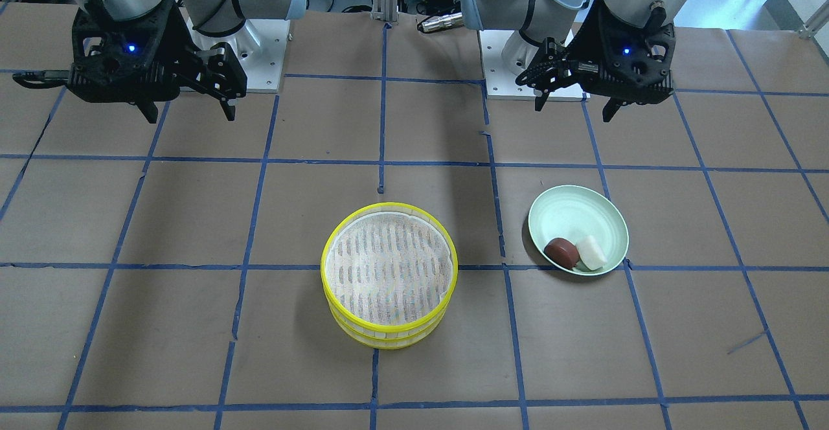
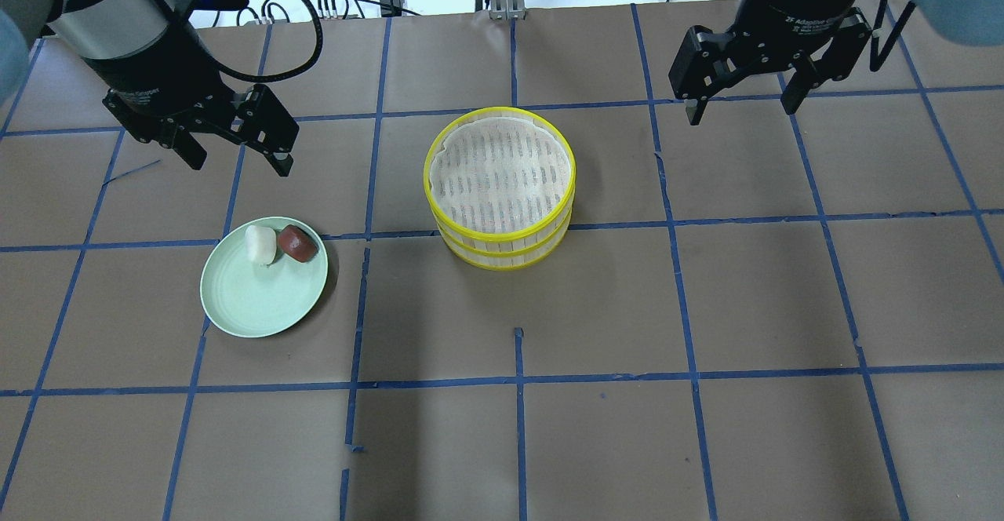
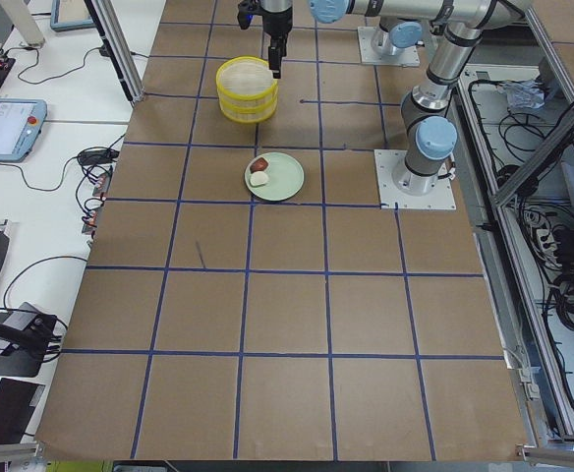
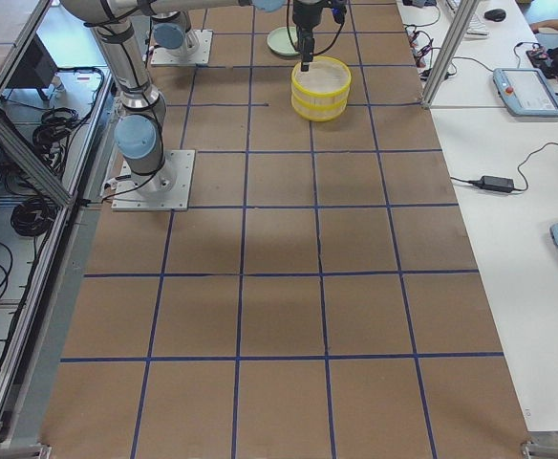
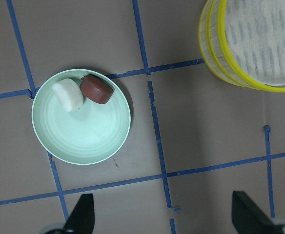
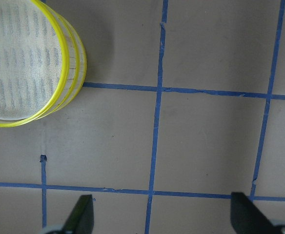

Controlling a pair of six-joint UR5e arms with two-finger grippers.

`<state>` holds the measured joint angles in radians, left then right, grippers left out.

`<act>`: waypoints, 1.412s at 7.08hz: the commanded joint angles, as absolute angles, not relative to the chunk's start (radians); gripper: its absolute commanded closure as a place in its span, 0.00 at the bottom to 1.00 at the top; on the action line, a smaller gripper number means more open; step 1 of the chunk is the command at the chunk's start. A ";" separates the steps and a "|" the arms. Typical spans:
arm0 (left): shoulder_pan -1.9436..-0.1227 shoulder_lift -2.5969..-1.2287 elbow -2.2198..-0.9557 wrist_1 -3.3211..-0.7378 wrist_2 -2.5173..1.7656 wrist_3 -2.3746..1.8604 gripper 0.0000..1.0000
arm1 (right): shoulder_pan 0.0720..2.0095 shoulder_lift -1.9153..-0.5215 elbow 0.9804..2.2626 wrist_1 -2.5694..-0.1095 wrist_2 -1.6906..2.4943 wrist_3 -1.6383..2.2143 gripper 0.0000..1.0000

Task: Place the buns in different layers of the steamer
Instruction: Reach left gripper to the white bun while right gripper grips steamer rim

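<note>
**A:** Why are the buns sitting apart from the trays (image 2: 502,250)?

**B:** The brown bun (image 2: 297,242) and white bun (image 2: 260,245) are lying side by side, touching, on the green plate (image 2: 259,309) toward the desk's (image 2: 706,442) left end. The trays are standing stacked mid-desk.

**A:** And the claws?

**B:** The left claw (image 2: 239,162) is hovering wide open near the plate. The right claw (image 2: 742,113) is hanging wide open and empty toward the right end.

**A:** Anything blocking?

**B:** I judge the top tray (image 2: 502,172) is covering the lower one, so it needs lifting off.
</note>
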<state>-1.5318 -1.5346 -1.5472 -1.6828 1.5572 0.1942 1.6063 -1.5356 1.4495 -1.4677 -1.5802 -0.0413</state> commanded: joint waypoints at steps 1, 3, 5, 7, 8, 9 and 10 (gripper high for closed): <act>-1.532 -1.529 -1.554 -1.696 1.563 0.195 0.00 | 1.606 -1.536 1.450 -1.470 -1.580 -0.041 0.00; -1.511 -1.528 -1.584 -1.694 1.572 0.207 0.00 | 1.606 -1.519 1.442 -1.489 -1.580 -0.022 0.00; -1.444 -1.552 -1.766 -1.502 1.644 0.204 0.03 | 1.627 -1.397 1.431 -1.619 -1.579 0.074 0.00; -1.378 -1.664 -1.938 -1.183 1.661 0.272 0.00 | 1.779 -1.240 1.443 -1.838 -1.582 0.209 0.00; -1.326 -1.751 -1.936 -1.072 1.701 0.344 0.00 | 1.811 -1.182 1.450 -1.888 -1.582 0.263 0.00; -1.284 -1.813 -1.934 -1.005 1.695 0.368 0.00 | 1.816 -1.152 1.485 -1.896 -1.580 0.265 0.00; -1.281 -1.860 -1.934 -0.955 1.694 0.365 0.00 | 1.816 -1.147 1.533 -1.980 -1.582 0.259 0.00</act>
<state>-1.3039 -1.7908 -1.9314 -1.0348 1.6916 0.3500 1.8077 -1.1701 1.4836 -1.9015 -1.5808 0.2537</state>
